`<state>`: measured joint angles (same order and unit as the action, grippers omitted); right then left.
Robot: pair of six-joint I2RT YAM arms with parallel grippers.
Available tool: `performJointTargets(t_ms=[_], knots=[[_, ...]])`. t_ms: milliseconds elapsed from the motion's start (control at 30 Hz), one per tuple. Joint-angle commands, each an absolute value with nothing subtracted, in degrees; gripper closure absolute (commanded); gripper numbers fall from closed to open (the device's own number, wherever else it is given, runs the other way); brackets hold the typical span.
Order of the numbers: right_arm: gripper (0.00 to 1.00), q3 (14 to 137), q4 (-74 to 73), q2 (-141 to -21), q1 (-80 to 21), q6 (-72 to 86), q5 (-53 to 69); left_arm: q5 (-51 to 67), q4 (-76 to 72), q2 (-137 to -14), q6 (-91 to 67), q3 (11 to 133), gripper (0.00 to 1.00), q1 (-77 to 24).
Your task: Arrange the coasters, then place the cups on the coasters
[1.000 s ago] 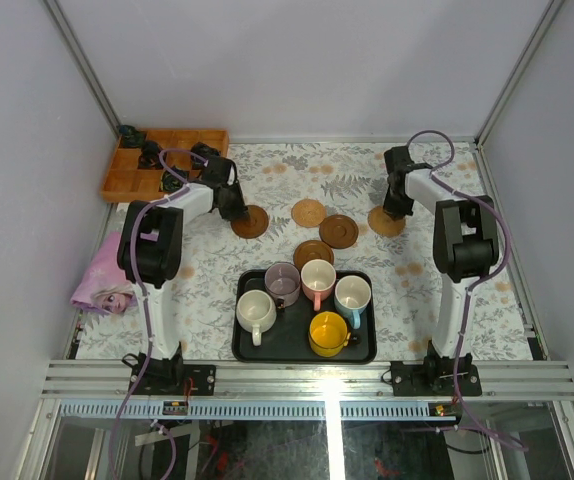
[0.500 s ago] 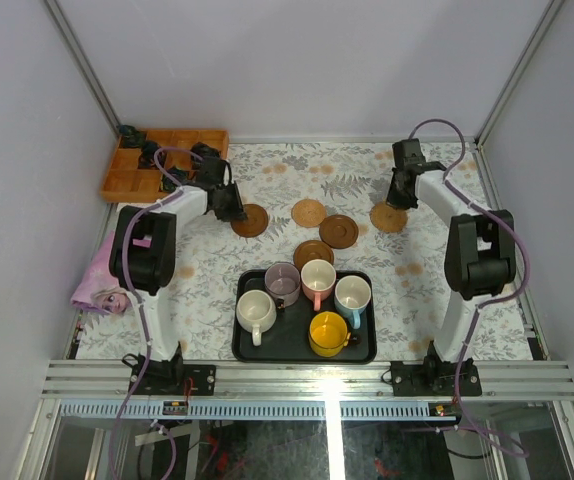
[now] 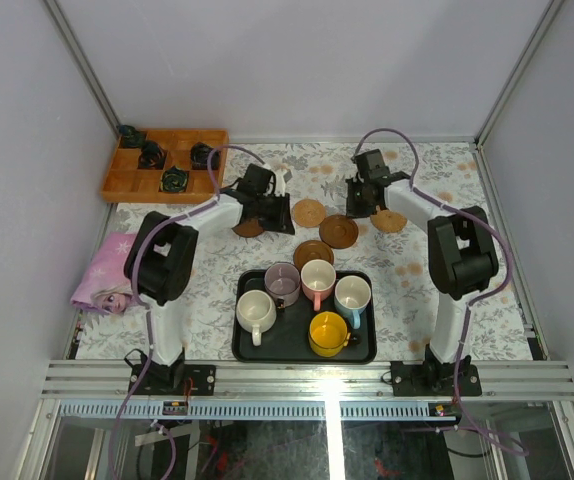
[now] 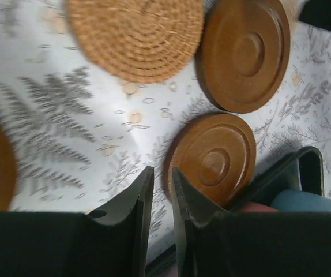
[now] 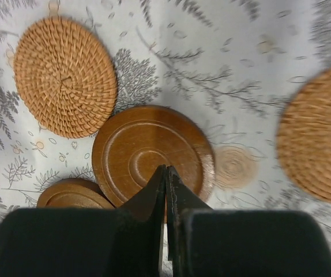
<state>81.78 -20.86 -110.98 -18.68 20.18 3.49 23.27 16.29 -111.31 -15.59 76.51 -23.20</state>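
Five coasters lie behind the tray: a dark brown one (image 3: pixel 247 228) half under my left arm, a woven one (image 3: pixel 308 212), two wooden ones (image 3: pixel 338 231) (image 3: pixel 313 253), and a woven tan one (image 3: pixel 389 220) at the right. Several cups stand on the black tray (image 3: pixel 244 350): cream (image 3: pixel 256 310), mauve (image 3: pixel 282 283), pink (image 3: pixel 318 279), blue (image 3: pixel 353 295), yellow (image 3: pixel 328 332). My left gripper (image 4: pixel 161 173) hovers with its jaws a narrow gap apart and empty, just left of the near wooden coaster (image 4: pixel 214 158). My right gripper (image 5: pixel 165 170) is shut, empty, tips over the wooden coaster (image 5: pixel 148 150).
An orange wooden organiser (image 3: pixel 157 165) with small dark items sits at the back left. A pink cloth (image 3: pixel 107 275) lies at the left edge. The tray's rim (image 4: pixel 304 167) and the blue cup (image 4: pixel 312 203) show low right in the left wrist view.
Both grippers swung inward toward the middle coasters. The left one came off the dark brown coaster and its jaws parted slightly. The right one left the woven tan coaster, still shut.
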Motion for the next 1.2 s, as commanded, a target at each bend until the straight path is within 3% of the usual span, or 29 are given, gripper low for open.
performJointTargets(t_ms=[0, 800, 1167], knots=[[1.00, 83.65, -19.44, -113.63, -20.11, 21.09, 9.99, 29.63, 16.00, -114.59, -13.33, 79.97, 0.82, -24.61], [1.00, 82.80, -22.75, -118.93, -20.79, 22.68, 10.06, 40.36, 23.38, -123.24, -7.90, 84.18, 0.70, -28.00], [1.00, 85.21, -28.16, -121.07, -20.66, 23.29, 2.06, 31.11, 25.28, -127.98, -12.86, 85.88, 0.69, -26.67]])
